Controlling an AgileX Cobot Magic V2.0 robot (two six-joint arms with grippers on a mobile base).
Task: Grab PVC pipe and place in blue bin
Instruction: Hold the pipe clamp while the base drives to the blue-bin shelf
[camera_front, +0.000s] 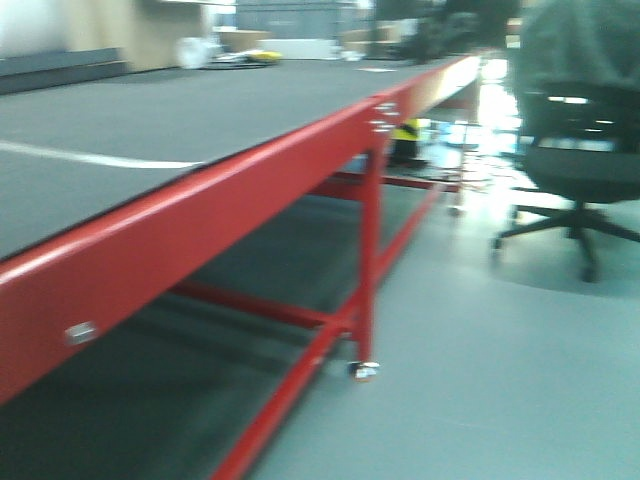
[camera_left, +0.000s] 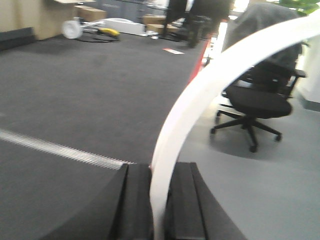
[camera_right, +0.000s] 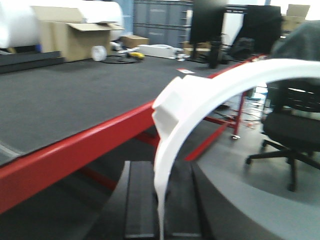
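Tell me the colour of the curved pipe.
White. The PVC pipe shows best in the right wrist-mounted view.

All three views reach you soft with motion blur. In the front view, hard light from the room's far end glares off the floor (camera_front: 470, 260) and washes out the table (camera_front: 200, 110) end; beneath the table lies deep shadow. In both wrist views the PVC pipe (camera_left: 200, 95) (camera_right: 210, 90) looms close, unfocused and almost blown-out white, while the left claw (camera_left: 159, 205) and right claw (camera_right: 160, 200) sink into featureless black.
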